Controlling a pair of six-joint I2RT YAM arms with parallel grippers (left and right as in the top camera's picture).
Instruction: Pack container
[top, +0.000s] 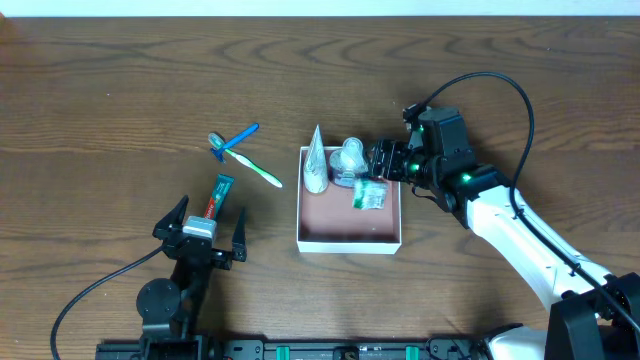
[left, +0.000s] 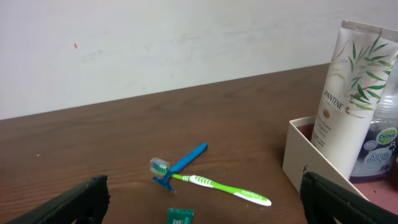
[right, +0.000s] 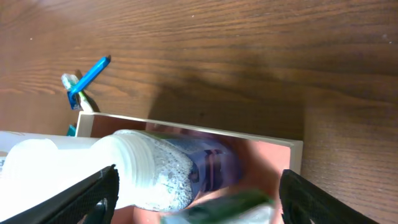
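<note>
The container (top: 349, 243) is a square white-walled box with a pinkish floor at the table's middle. In it stand a white Pantene tube (top: 317, 160) and a clear bottle with a white cap (top: 348, 160), and a green packet (top: 369, 195) lies beside them. My right gripper (top: 385, 160) is open over the box's far right corner, and its wrist view shows the bottle (right: 149, 174) between the jaws (right: 199, 196). My left gripper (top: 205, 238) is open and empty, just short of a toothpaste tube (top: 218, 195). A green toothbrush (top: 255, 170) and a blue razor (top: 235, 138) lie left of the box.
In the left wrist view the toothbrush (left: 221, 186) and razor (left: 183, 163) lie ahead of the jaws (left: 211, 210). The toothpaste end (left: 180, 216) is at the bottom edge. The box wall (left: 311, 155) and Pantene tube (left: 351, 99) are at the right.
</note>
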